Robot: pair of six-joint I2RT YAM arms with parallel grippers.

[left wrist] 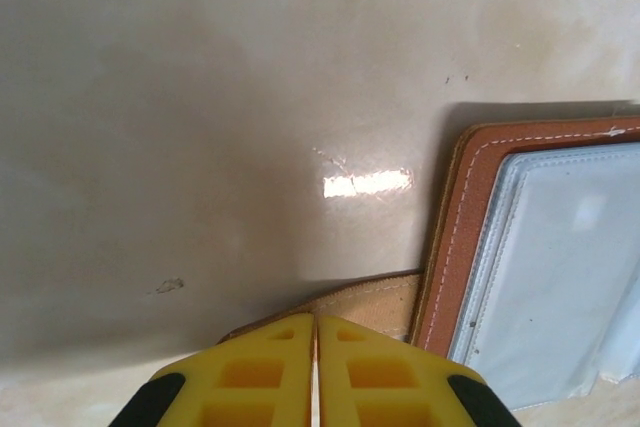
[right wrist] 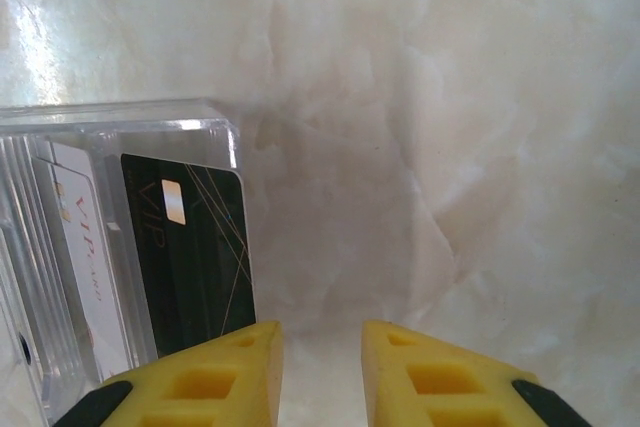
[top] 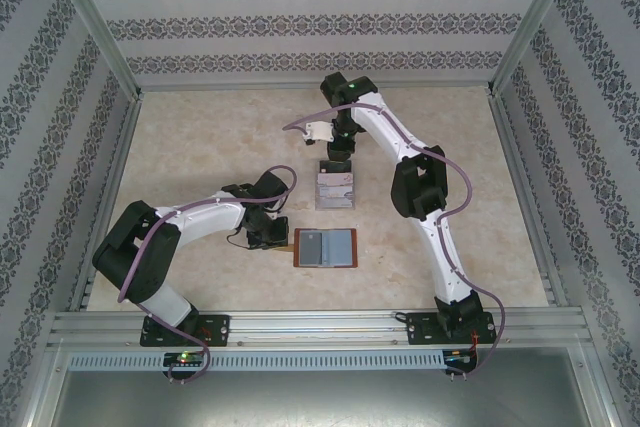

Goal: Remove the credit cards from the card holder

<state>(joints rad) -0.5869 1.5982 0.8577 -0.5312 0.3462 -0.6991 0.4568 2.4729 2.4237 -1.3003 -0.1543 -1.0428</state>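
Note:
The reddish-brown card holder [top: 325,248] lies open on the table, its grey-blue sleeves [left wrist: 570,267] facing up. Whether cards sit inside the sleeves I cannot tell. My left gripper [left wrist: 316,319] is nearly shut at the holder's thin strap tab [left wrist: 375,299] at its left edge, and in the top view it [top: 282,240] sits just left of the holder. A dark credit card [right wrist: 190,247] and a pale one [right wrist: 85,257] stand upright in a clear stand. My right gripper [right wrist: 322,332] is open beside the dark card with nothing between its fingers.
The clear acrylic tiered stand [top: 335,189] sits behind the card holder, under the right gripper [top: 337,159]. Metal frame rails [top: 320,327] and patterned walls enclose the marble-look table [top: 200,147].

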